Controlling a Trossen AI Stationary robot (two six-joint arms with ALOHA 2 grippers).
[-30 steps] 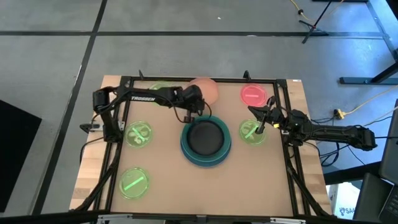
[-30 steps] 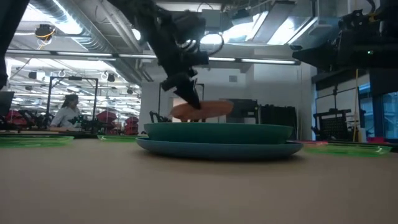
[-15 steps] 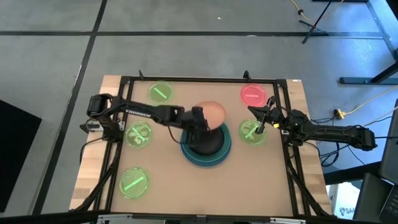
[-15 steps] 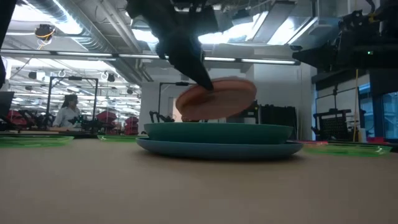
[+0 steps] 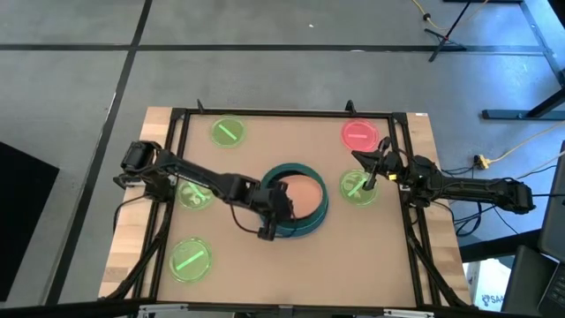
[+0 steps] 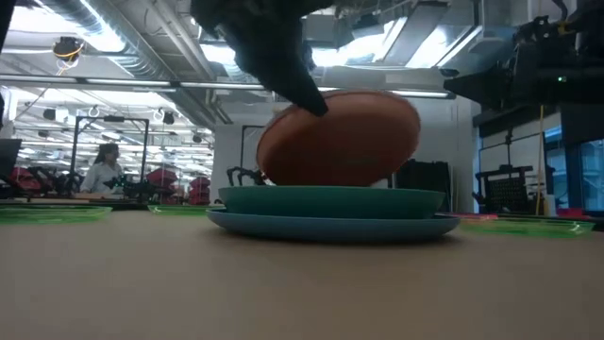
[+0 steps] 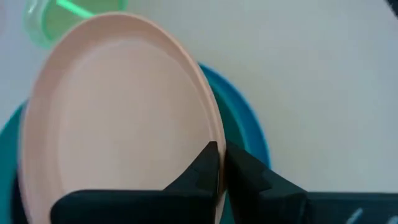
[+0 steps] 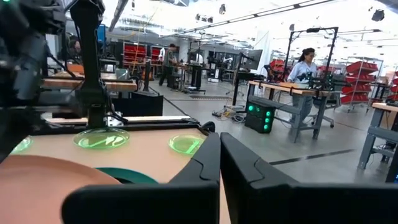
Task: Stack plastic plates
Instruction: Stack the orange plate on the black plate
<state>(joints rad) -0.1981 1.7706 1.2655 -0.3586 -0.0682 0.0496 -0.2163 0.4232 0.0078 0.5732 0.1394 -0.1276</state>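
A peach plate (image 5: 302,193) hangs tilted over a stack of large plates at mid-table: a teal one (image 6: 330,199) lying on a blue one (image 6: 330,225). A black plate shows partly inside the teal one. My left gripper (image 5: 272,217) is at the stack's near-left side, shut on the peach plate. My right gripper (image 5: 366,181) waits shut above a small green plate (image 5: 356,190) at the table's right. Three more small green plates (image 5: 228,132) (image 5: 196,191) (image 5: 191,257) and a pink-red one (image 5: 359,133) lie flat on the table. My left gripper pinches the peach plate's rim (image 7: 214,134) between its two fingers, one on the upper face and one on the underside. The fingers (image 6: 307,94) come slanting down from the near left. The plate (image 6: 340,142) is steeply tilted, its lower edge just over the teal plate; whether they touch, I cannot tell.
A black frame rail (image 5: 282,113) runs around the tabletop. Bare wood lies near the front edge (image 5: 300,274). Beyond the table there are workbenches and people (image 8: 305,62).
My left gripper has carried the peach plate from the table's far side toward the near edge, over the stack, and turned round to the plate's near-left side. The plate has tipped from near level to steeply tilted and sunk toward the teal plate.
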